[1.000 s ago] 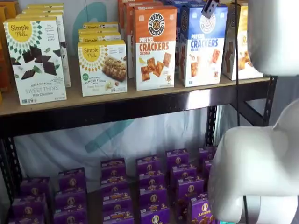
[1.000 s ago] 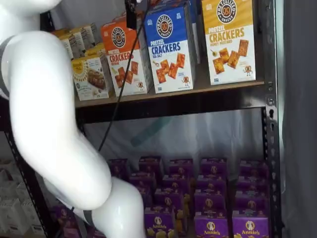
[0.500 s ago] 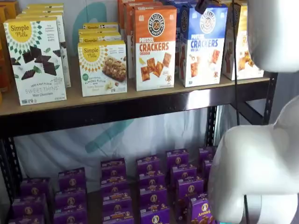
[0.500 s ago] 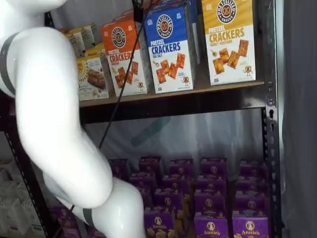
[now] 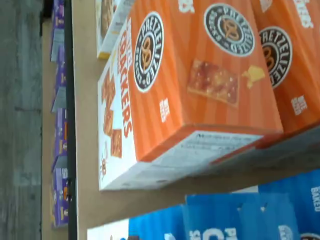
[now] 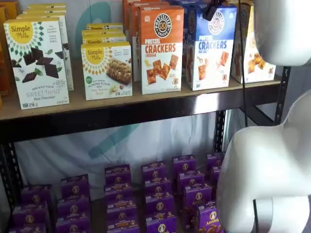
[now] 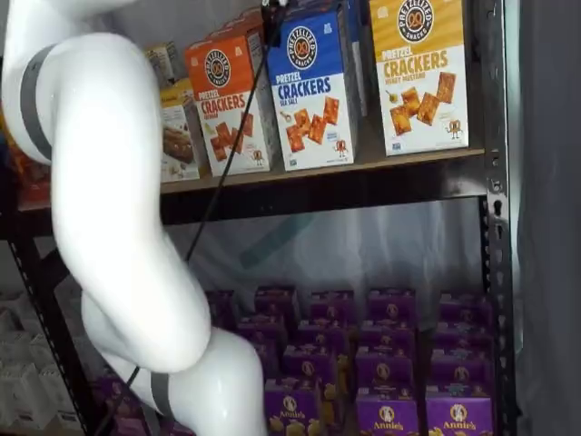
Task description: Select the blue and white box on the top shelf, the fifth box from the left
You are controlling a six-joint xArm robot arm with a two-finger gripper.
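Nearest us, the white arm (image 7: 109,227) fills the foreground in both shelf views. Behind it we see the gripper (image 6: 211,10) as a dark tip at the upper edge with a cable (image 7: 227,154) trailing down; we cannot tell how its fingers stand. Just beyond, the blue and white box (image 7: 313,86) stands upright on the top shelf (image 6: 146,99), between the orange Pretzel Crackers box (image 6: 161,48) and the yellow one (image 7: 422,73). Purple Annie's boxes (image 6: 160,194) sit below.

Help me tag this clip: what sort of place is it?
Probably a mock grocery aisle: black metal racking, the top shelf faced with cracker boxes including the blue and white box, purple boxes stocked below.
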